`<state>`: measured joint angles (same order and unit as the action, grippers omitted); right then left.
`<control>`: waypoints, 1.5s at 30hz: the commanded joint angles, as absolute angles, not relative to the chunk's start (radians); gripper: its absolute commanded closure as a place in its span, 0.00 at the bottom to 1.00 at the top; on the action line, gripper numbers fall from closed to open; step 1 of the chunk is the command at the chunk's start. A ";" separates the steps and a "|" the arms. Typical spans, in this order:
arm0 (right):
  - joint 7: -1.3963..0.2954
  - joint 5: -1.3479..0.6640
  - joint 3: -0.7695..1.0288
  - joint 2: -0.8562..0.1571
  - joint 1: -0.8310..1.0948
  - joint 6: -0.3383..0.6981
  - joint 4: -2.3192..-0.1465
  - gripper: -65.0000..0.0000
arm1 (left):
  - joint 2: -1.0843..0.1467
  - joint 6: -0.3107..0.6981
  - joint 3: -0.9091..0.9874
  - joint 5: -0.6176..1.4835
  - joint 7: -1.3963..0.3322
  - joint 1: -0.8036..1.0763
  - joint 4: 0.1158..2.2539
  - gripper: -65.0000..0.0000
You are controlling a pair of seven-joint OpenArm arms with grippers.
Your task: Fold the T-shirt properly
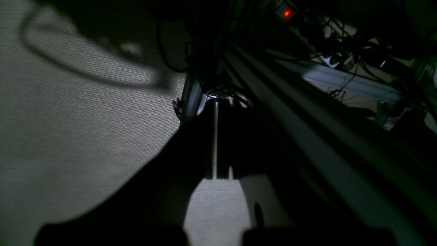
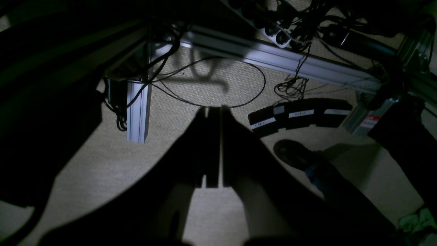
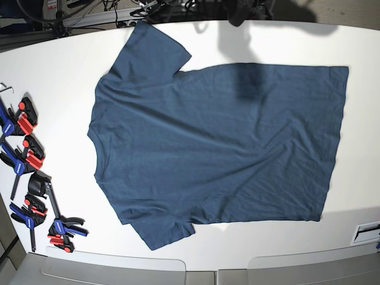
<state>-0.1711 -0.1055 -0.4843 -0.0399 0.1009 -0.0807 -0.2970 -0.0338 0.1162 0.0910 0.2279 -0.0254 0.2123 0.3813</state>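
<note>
The T-shirt (image 3: 219, 145) lies flat and spread out on a white table (image 3: 59, 77). It is dark blue. Its neck faces the left side of the base view and its bottom hem is on the right. One short sleeve points to the far edge of the table and the other points to the near edge. Soft wrinkles run across the cloth. A dark shadow falls on the shirt near the far edge.

A row of blue and red clamps (image 3: 27, 157) sits along the left edge of the table, well apart from the shirt.

Neither arm shows in the base view. Both wrist cameras look down past the table to the floor.

In the left wrist view, the left gripper (image 1: 215, 143) is a dark shape with its fingers close together and only a thin gap between them, holding nothing. Under it is a woven tan carpet (image 1: 68, 119). A small red light (image 1: 287, 13) glows at the top.

In the right wrist view, the right gripper (image 2: 213, 147) is also dark, fingers close together and empty. Below it are the carpet, silver metal frame bars (image 2: 273, 58), black cables (image 2: 239, 85) and black foot pedals (image 2: 300, 116) with white labels. A dark shoe (image 2: 293, 155) stands near the pedals.
</note>
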 commanded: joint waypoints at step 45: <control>-0.169 0.205 -0.447 -0.617 1.077 -0.614 -1.924 1.00 | -0.325 0.123 0.290 0.361 -0.038 1.232 1.982 1.00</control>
<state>-0.1913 0.1841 -0.4488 -0.6117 1.0641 -0.6037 -1.9106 -0.3210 0.1246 0.2829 0.3618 -0.0532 1.2102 1.9690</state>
